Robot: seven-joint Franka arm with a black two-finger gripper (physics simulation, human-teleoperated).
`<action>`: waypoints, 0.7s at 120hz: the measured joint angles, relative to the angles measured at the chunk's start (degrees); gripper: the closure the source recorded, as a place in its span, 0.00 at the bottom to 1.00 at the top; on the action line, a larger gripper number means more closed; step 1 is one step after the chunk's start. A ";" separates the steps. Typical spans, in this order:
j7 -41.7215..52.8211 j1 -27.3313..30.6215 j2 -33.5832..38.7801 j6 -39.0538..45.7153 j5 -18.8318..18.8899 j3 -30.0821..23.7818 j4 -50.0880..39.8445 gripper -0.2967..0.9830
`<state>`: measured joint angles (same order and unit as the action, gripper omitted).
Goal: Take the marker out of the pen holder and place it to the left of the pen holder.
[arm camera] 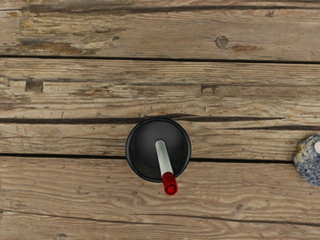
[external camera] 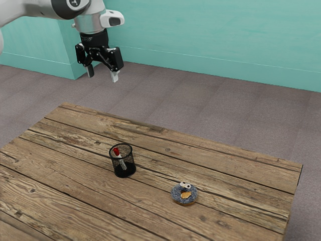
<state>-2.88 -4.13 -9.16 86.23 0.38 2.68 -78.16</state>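
In the exterior view the gripper (external camera: 103,75) is wide open, its two fingers well apart with nothing between them, high above the table (external camera: 220,176). The holder (external camera: 123,163) stands upright on the planks, the marker (external camera: 120,158) leaning inside, red end up by the rim. From the side, that view gives the holder's mesh wall and solid black lower part. The wrist view looks down into it: the marker's pale body slants from the holder's floor, and its red end overlaps the rim and juts past its outline. Apart from the holder, toward the exterior view's right, lies a round speckled thing (external camera: 184,195); there it has an orange patch and two white rings, while the wrist view catches part of it.
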 joint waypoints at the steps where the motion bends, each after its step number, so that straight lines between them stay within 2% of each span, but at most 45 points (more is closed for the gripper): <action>1: -0.02 0.00 0.00 0.00 0.00 -0.01 0.00 0.23; 28: -0.37 -0.03 0.14 0.11 0.07 0.14 -0.40 0.23; 32: -0.39 -0.07 2.45 1.36 0.30 0.14 -4.47 0.23; 42: -0.52 -0.01 10.69 8.22 0.74 -0.09 -21.10 0.23; 53: -0.68 0.05 13.35 17.79 0.90 -0.13 -34.26 0.23; 68: -0.80 -0.12 12.68 27.40 1.06 -0.11 -39.75 0.23; 84: -1.01 -0.18 11.48 33.87 1.17 0.04 -42.63 0.23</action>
<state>-3.89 -4.32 2.31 120.09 1.55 2.72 -120.79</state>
